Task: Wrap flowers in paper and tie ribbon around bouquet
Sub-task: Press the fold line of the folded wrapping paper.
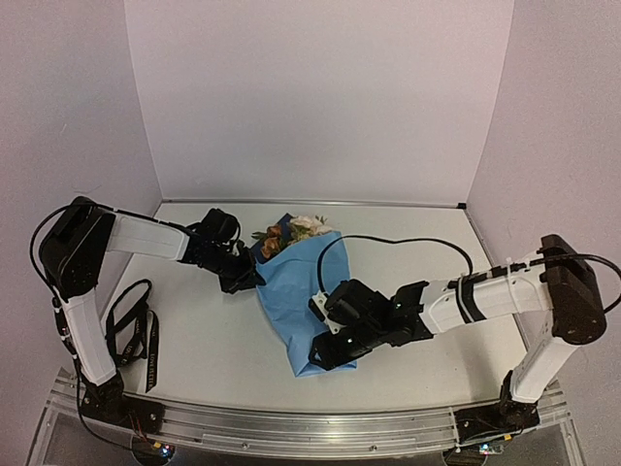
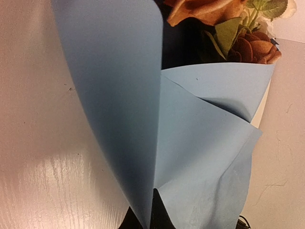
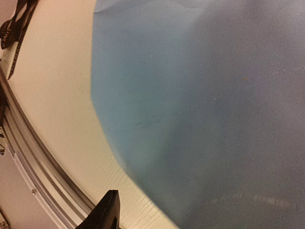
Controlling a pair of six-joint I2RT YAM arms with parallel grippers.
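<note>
The bouquet point(image 1: 303, 291) lies on the table as a light blue paper point(image 2: 205, 143) cone, its wide end pointing away from the arms. The flowers point(image 1: 291, 231), orange and cream, show at that end and appear in the left wrist view as orange flowers point(image 2: 209, 10). My left gripper point(image 1: 248, 276) is shut on the paper's left edge, which rises in a fold from between the jaws. My right gripper point(image 1: 328, 351) is at the cone's narrow near end. It is open: one finger point(image 3: 107, 212) stands clear of the paper and the other is hidden. The black ribbon point(image 1: 131, 335) lies loose at the left.
White walls close the table at the back and both sides. A metal rail point(image 1: 291, 427) runs along the near edge, close to the right gripper's finger, and shows as the rail point(image 3: 28, 157) in the right wrist view. A black cable point(image 1: 388, 241) arcs over the bouquet's right side.
</note>
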